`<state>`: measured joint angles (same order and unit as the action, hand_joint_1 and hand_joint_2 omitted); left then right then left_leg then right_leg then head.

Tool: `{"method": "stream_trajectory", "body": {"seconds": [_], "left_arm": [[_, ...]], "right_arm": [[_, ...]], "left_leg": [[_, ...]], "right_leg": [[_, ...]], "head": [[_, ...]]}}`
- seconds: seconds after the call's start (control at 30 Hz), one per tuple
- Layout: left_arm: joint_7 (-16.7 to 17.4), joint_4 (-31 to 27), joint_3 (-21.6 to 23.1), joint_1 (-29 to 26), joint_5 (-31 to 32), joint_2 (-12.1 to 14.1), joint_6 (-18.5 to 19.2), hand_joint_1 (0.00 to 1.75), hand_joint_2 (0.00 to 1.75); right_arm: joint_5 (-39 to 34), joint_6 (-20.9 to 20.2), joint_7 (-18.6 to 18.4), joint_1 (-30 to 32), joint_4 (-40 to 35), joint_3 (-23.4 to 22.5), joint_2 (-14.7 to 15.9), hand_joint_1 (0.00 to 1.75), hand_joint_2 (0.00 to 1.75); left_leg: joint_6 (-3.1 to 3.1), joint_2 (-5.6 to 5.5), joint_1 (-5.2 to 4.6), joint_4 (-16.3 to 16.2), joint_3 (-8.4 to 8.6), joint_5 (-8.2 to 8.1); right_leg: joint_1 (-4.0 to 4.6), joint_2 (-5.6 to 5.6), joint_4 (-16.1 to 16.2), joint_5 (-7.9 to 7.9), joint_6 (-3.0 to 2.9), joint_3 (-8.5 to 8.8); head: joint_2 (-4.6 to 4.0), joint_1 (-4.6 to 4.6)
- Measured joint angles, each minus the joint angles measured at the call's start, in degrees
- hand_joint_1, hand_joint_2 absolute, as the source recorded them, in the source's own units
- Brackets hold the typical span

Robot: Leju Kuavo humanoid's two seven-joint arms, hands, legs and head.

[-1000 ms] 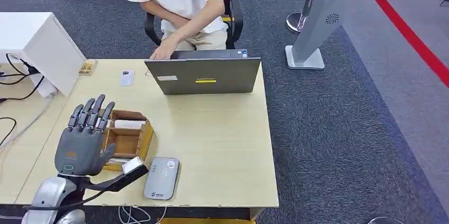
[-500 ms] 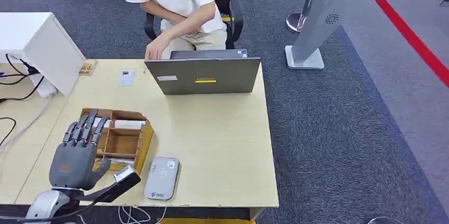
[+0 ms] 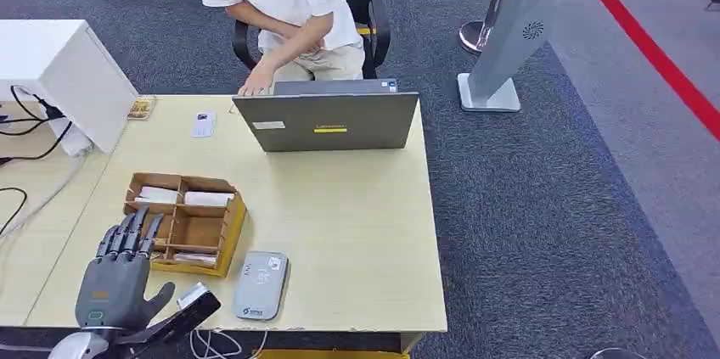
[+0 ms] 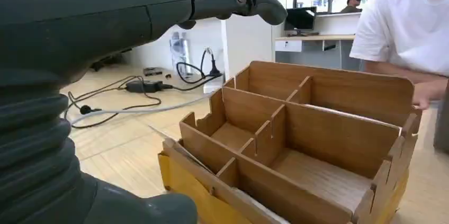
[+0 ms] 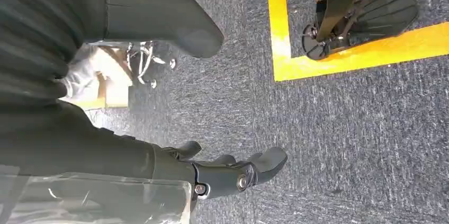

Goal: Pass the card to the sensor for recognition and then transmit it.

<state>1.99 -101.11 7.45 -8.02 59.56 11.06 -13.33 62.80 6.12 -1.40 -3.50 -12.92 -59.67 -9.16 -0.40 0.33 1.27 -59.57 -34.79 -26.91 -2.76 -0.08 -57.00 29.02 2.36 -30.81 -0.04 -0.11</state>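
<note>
Change: the left hand (image 3: 115, 278) has drawn back from over the wooden box (image 3: 185, 223) toward the desk (image 3: 357, 232) edge.
Head view: fingers apart, empty; cards (image 3: 208, 199) lie in the box's compartments, sensor (image 3: 260, 285) just beside.
Left wrist view: box (image 4: 296, 144) close ahead.
Right wrist view: right hand (image 5: 159, 102) hangs over carpet, fingers loosely apart, empty.
Advice: probably lift one card flat over the sensor.

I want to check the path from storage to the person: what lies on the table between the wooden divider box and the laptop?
In the head view the stretch between the wooden divider box and the laptop is bare tabletop.
</note>
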Motion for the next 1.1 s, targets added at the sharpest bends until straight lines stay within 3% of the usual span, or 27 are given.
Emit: {"method": "stream_trajectory", "body": {"seconds": [0.4, 0.7, 1.1], "left_arm": [[0.50, 0.00, -2.05, -2.26, 1.05, -2.49, -2.43, 0.00, 1.75], [1.51, 0.00, -4.57, -3.71, 6.43, -6.01, -11.91, 0.00, 1.75], [2.05, 0.00, -7.39, -4.44, 7.54, -8.33, -13.20, 0.00, 1.75]], "right_arm": [[0.17, 0.00, 0.00, 0.03, -0.02, -0.26, 0.00, 0.00, 1.75], [0.81, 0.07, 0.00, 0.02, -0.02, -0.26, 0.00, 0.00, 1.75], [1.42, 0.07, -0.41, 0.02, -0.02, -0.26, -0.02, 0.00, 1.75]], "left_leg": [[0.00, -0.02, 0.00, 0.00, 0.01, 0.00], [0.00, -0.02, 0.00, 0.00, 0.01, 0.00], [0.00, -0.02, 0.00, 0.00, 0.02, 0.00]], "right_leg": [[0.00, -0.03, 0.00, 0.00, 0.00, 0.02], [0.00, -0.03, 0.00, 0.00, 0.00, 0.03], [0.00, -0.03, 0.00, 0.00, 0.00, 0.04]], "head": [[0.00, -0.02], [0.00, 0.00], [0.00, 0.00]]}}
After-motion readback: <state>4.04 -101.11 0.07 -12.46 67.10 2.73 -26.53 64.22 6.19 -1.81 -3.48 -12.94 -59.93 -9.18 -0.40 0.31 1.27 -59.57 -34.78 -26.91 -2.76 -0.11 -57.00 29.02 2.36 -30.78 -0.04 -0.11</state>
